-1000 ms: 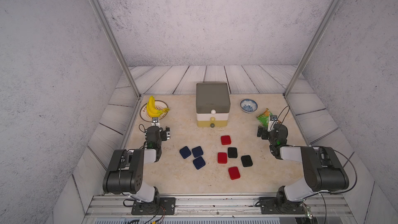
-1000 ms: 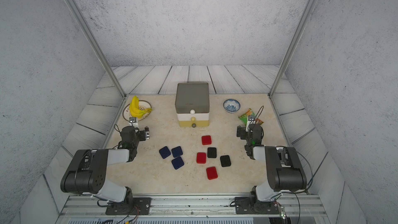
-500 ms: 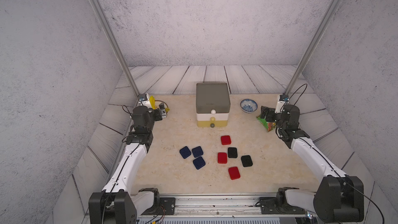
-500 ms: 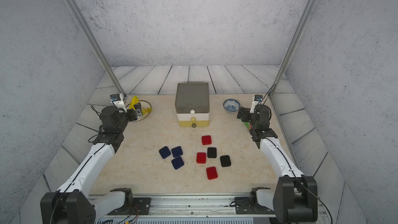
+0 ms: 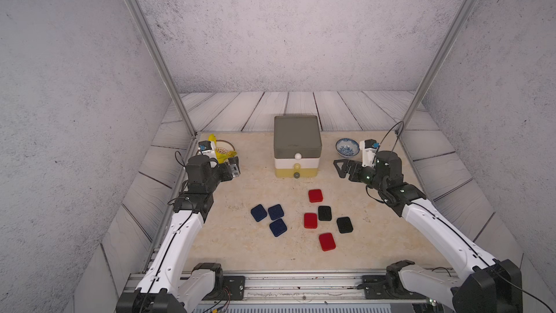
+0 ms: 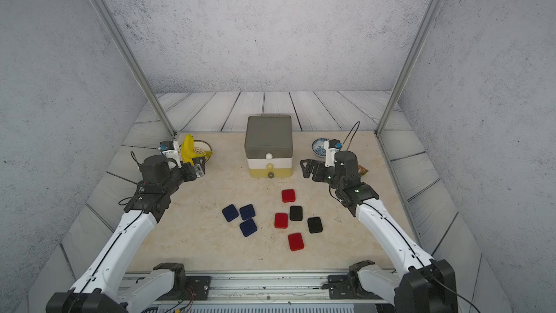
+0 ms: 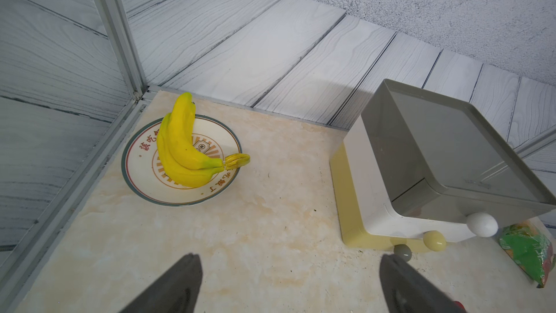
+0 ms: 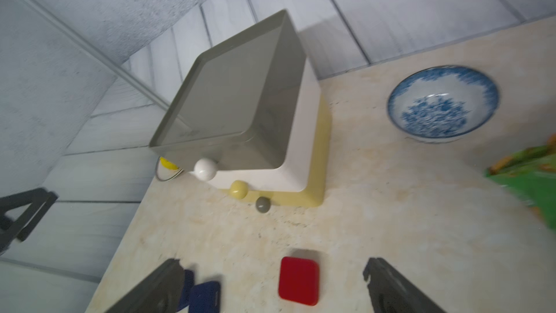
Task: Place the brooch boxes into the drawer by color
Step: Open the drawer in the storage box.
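Note:
The drawer (image 5: 296,146) (image 6: 268,146) stands at the back middle with its grey, white and yellow tiers all pushed in. On the table in front lie the brooch boxes: three navy (image 5: 276,211), three red (image 5: 310,220) and two black (image 5: 324,213). My left gripper (image 5: 234,167) (image 7: 290,261) hovers open left of the drawer with nothing between its fingers. My right gripper (image 5: 341,170) (image 8: 273,266) hovers open right of the drawer, pointing at it. In the right wrist view the nearest red box (image 8: 298,280) lies on the table below the open fingers.
A plate (image 5: 226,146) (image 7: 141,173) with yellow bananas (image 7: 180,146) sits at the back left, close behind my left gripper. A blue-and-white bowl (image 5: 347,147) (image 8: 442,103) and a green snack packet (image 6: 362,170) (image 8: 529,182) are at the back right. Metal posts (image 5: 156,55) rise at the back corners.
Both arms have unfolded from a low tucked pose and risen. My right gripper has swung inward towards the drawer. The boxes and the drawer have not moved.

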{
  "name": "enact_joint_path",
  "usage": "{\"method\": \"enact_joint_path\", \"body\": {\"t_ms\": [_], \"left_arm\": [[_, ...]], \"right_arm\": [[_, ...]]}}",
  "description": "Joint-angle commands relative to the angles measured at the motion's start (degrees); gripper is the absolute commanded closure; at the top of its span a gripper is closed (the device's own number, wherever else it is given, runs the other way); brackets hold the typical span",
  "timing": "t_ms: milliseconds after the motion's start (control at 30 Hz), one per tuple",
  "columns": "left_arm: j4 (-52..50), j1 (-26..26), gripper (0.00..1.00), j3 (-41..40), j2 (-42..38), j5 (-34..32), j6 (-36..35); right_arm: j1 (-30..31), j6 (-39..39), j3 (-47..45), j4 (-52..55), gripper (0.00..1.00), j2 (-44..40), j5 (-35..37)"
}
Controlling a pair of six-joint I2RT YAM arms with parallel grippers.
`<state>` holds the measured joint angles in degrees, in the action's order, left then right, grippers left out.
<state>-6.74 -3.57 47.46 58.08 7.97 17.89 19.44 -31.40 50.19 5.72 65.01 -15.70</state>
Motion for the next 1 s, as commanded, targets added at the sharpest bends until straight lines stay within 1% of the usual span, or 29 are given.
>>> {"method": "enact_joint_path", "body": {"t_ms": [0, 67, 133, 167, 267, 367, 467, 500, 533, 567, 800, 967], "left_arm": [[-4.4, -0.6, 0.02, 0.0, -1.4, 1.5, 1.0], [-5.4, -0.9, 0.02, -0.2, -2.0, 1.9, 1.4], [-5.6, -0.9, 0.02, -0.5, -2.4, 2.0, 1.4], [-5.7, -0.9, 0.02, -0.5, -2.5, 1.9, 1.4], [-6.0, -0.8, 0.02, -0.7, -2.9, 1.7, 1.4], [-6.2, -0.8, 0.02, -0.9, -3.2, 1.7, 1.4], [-6.2, -0.8, 0.02, -0.9, -3.4, 1.3, 1.4], [-6.4, -0.8, 0.02, -0.9, -3.4, 1.2, 1.6], [-6.4, -0.9, 0.02, -0.9, -3.4, 1.1, 1.6], [-6.4, -0.8, 0.02, -0.9, -3.3, 0.9, 1.6], [-6.4, -0.8, 0.02, -0.7, -2.4, 0.9, 1.6], [-6.6, -0.9, 0.02, -0.5, -2.2, 0.9, 1.8]], "right_arm": [[5.4, -15.4, -1.2, -9.7, 0.04, 3.5, -5.2], [6.4, -18.8, -1.6, -14.0, 0.07, 5.5, -6.7], [7.0, -20.1, -1.5, -16.0, 0.08, 6.9, -7.4], [8.0, -22.1, -0.6, -18.1, 0.09, 9.5, -8.3], [9.5, -24.3, 1.4, -21.7, 0.11, 12.8, -9.8], [12.3, -24.1, 4.3, -22.0, 0.11, 15.9, -8.9], [13.1, -24.1, 5.9, -22.6, 0.13, 18.5, -7.7], [13.2, -25.4, 6.9, -23.8, 0.14, 20.9, -7.5], [13.7, -26.9, 9.6, -24.9, 0.20, 25.8, -8.8], [14.1, -27.0, 11.3, -25.7, 0.22, 27.3, -8.9], [15.0, -27.9, 16.4, -27.6, 0.30, 34.4, -7.5], [15.1, -27.3, 18.6, -28.3, 0.35, 37.0, -6.4]]}}
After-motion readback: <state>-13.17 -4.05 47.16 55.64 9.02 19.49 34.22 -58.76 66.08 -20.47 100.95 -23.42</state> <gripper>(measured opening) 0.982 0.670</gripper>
